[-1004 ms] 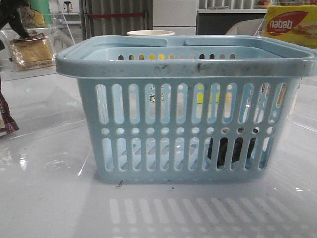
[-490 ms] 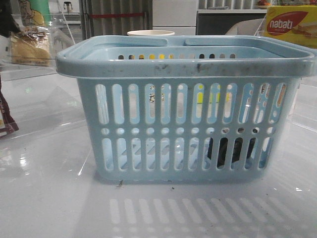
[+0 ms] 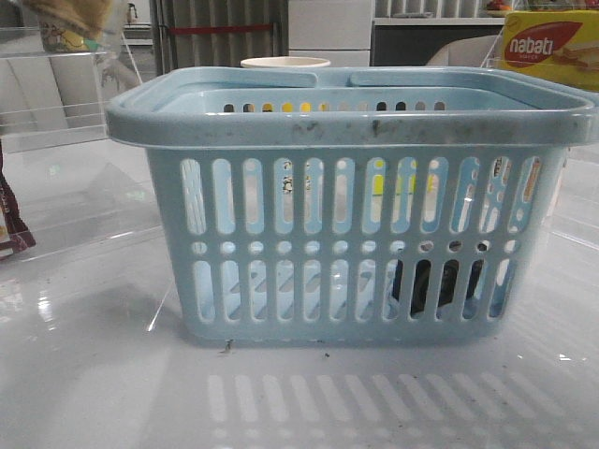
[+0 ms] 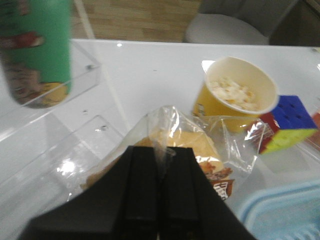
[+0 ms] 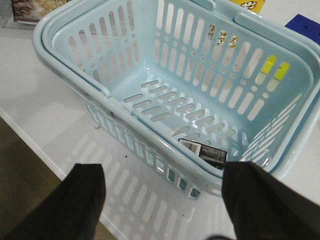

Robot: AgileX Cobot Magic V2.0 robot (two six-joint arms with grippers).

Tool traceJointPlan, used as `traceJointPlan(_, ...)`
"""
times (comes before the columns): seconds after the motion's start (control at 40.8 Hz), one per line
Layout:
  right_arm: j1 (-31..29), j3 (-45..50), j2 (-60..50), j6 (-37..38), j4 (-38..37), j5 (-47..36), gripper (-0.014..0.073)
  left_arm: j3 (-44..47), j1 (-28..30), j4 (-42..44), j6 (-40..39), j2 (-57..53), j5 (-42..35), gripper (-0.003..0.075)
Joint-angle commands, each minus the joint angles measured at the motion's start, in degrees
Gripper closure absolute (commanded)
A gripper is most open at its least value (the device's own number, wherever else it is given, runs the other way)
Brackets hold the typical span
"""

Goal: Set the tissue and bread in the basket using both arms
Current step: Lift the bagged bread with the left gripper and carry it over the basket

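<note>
The light-blue basket (image 3: 356, 201) fills the middle of the front view. The tissue, a small dark pack (image 5: 210, 152), lies on the basket floor near one corner and shows through the slots (image 3: 435, 285). My left gripper (image 4: 160, 152) is shut on the clear wrap of the bread (image 4: 192, 142) and holds it in the air, beside the basket's corner (image 4: 280, 215). In the front view only the bread's lower edge (image 3: 77, 11) shows at the top left. My right gripper (image 5: 165, 172) is open and empty, above the table just outside the basket's (image 5: 165, 70) near rim.
A yellow popcorn cup (image 4: 240, 92), a Rubik's cube (image 4: 287, 122) and a green can (image 4: 37, 50) in a clear acrylic tray stand behind the basket. A nabati box (image 3: 547, 47) is at the back right. A dark brown-red packet (image 3: 11, 220) is at the left edge.
My left gripper has lifted the bread up from the clear tray at the back left; it now nearly leaves the top of the front view. The basket and tissue have not moved.
</note>
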Motion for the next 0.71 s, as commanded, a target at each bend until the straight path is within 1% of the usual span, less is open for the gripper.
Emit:
traceJointPlan(0.0,0.07,-1.45,-0.39,-0.47,0.75,-3.65,0.0004,-2.09,-4.78,-1.39,3.36,-5.0,-0.44,0.0628)
traceJointPlan(0.147,0.07,-1.45,-0.39,-0.47,0.75,-3.65,0.0004,-2.09,-12.36,-1.39,9.74,-5.66,3.35,0.0628)
traceJointPlan(0.343,0.07,-1.45,-0.39,-0.47,0.75,-3.65,0.0004,-2.09,-20.55,-0.57,10.23,-3.18,5.41,0.0628)
traceJointPlan(0.465,0.07,-1.45,-0.39,-0.47,0.75,-3.65,0.0004,-2.09,-23.26,-0.31,11.43,-0.35,5.41,0.0628)
traceJointPlan(0.686,0.07,-1.45,-0.39,-0.47,0.75,-3.65,0.0004,-2.09,-26.17,-0.31,19.34,5.47,5.13,0.0626)
